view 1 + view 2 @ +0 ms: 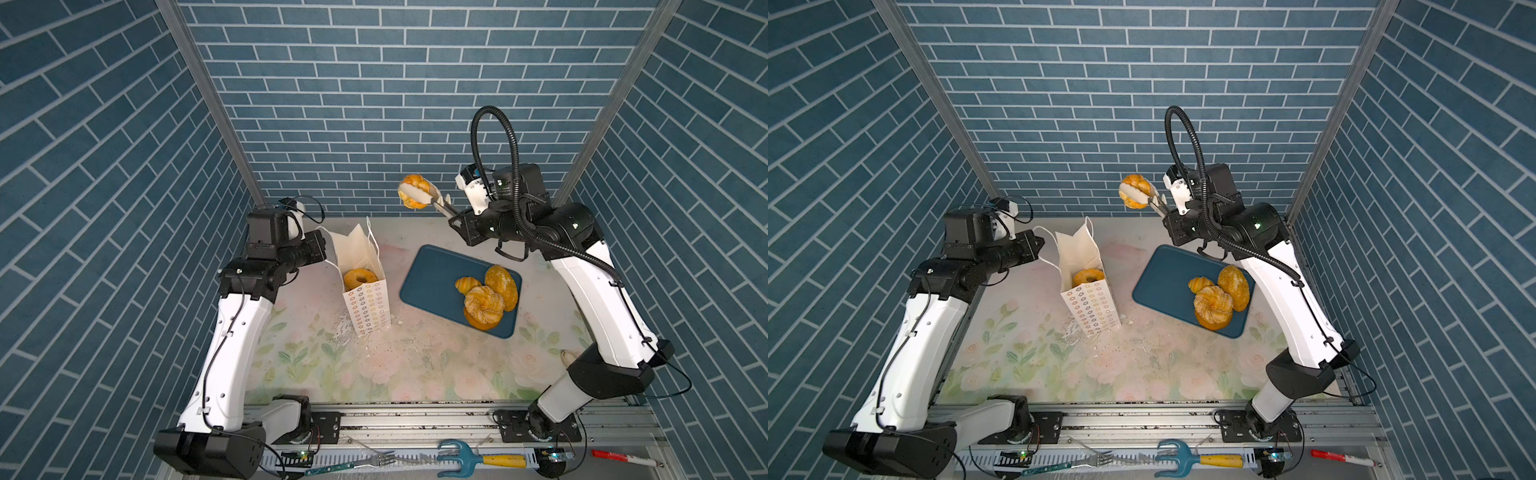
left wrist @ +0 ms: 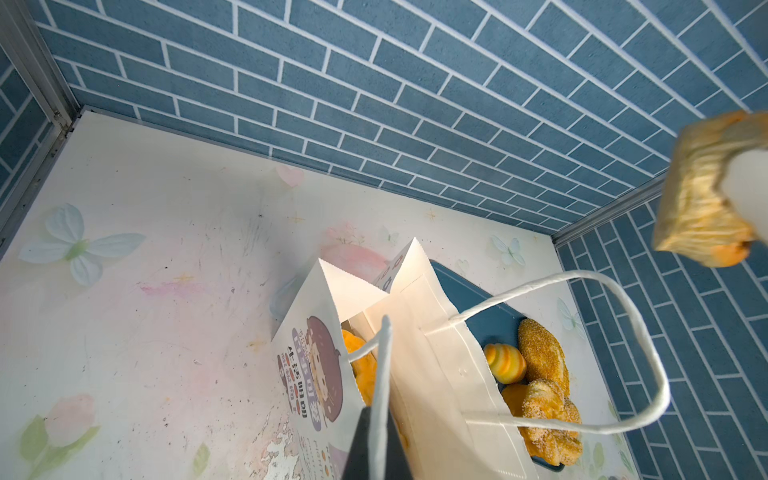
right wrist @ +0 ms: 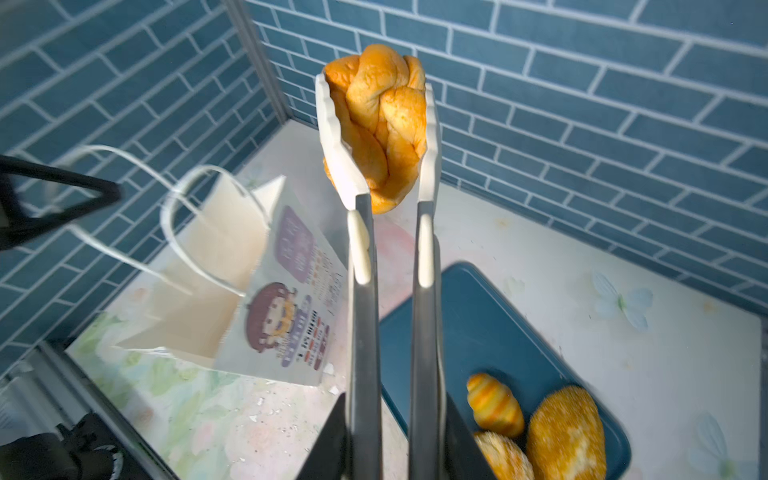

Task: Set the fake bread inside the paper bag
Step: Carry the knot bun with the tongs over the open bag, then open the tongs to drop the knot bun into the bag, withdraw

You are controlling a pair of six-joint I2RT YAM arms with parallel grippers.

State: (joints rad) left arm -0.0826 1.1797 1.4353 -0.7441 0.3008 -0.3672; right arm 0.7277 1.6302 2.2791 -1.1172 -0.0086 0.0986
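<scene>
Right wrist view: right pincer (image 3: 395, 440) clamped on tongs (image 3: 424, 257) gripping braided roll (image 3: 380, 120) mid-air, not yet over paper bag (image 3: 232, 266), whose handle (image 2: 380, 374) left pincer (image 2: 374, 453) pinches shut; doughnut (image 1: 359, 278) already inside, 3 pcs (image 1: 483, 307) left on tray (image 1: 432, 270).

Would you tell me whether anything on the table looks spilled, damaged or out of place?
White flakes lie scattered on the mat by the bag's foot, where the print looks scraped off. Otherwise nothing stands out: the bag stands upright and three breads sit on the tray.
</scene>
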